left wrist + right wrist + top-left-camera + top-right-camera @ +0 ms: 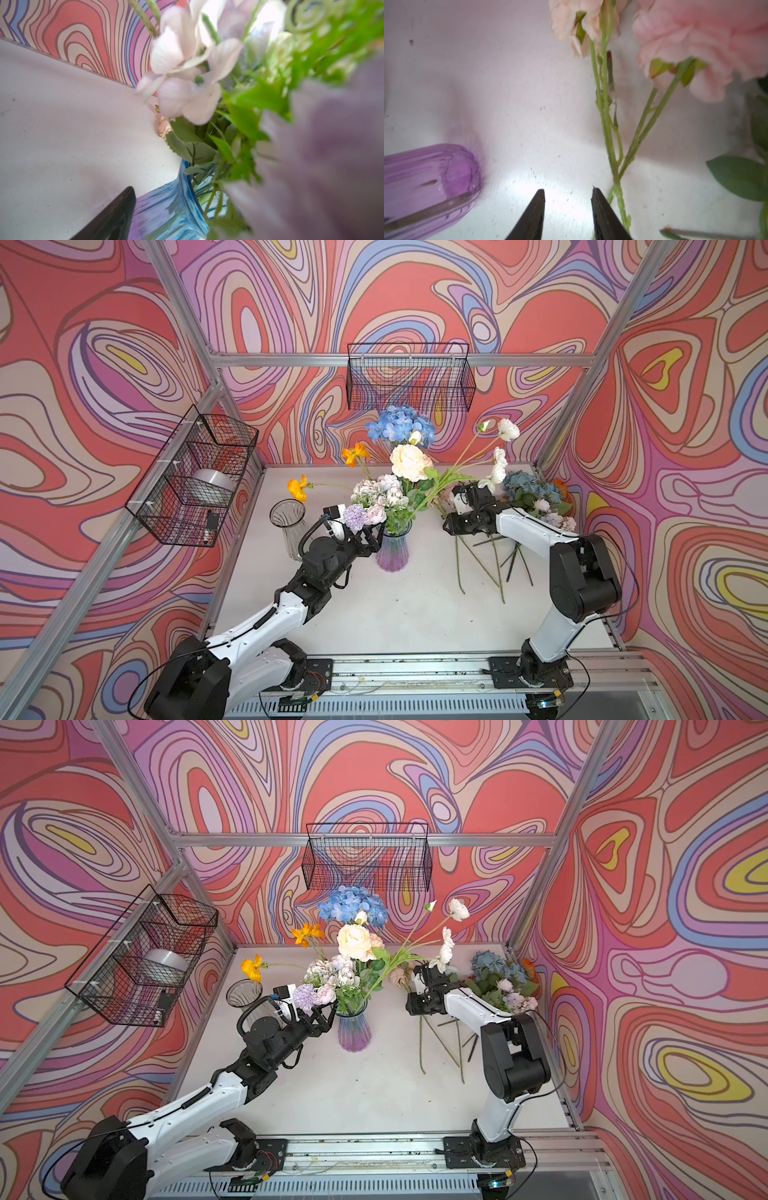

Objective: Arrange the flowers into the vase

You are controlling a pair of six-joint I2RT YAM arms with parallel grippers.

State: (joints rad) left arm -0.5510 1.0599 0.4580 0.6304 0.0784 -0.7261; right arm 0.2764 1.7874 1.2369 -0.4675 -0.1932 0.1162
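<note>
In a top view, flowers [409, 462] fill the vase [392, 558] on the bench [374, 614]; loose flowers [528, 491] lie to its right. The left pincer [374, 540] gapes wide beside the vase's neck. Right wrist view: the right pincer [568, 190] is narrowly parted and empty, just beside a rose stem [609, 135].

Two vases [392, 551], two wire baskets [409, 377], two arms [536, 531]

- From where I stood, no writing, label, brand, number or sign could be read on anything.
</note>
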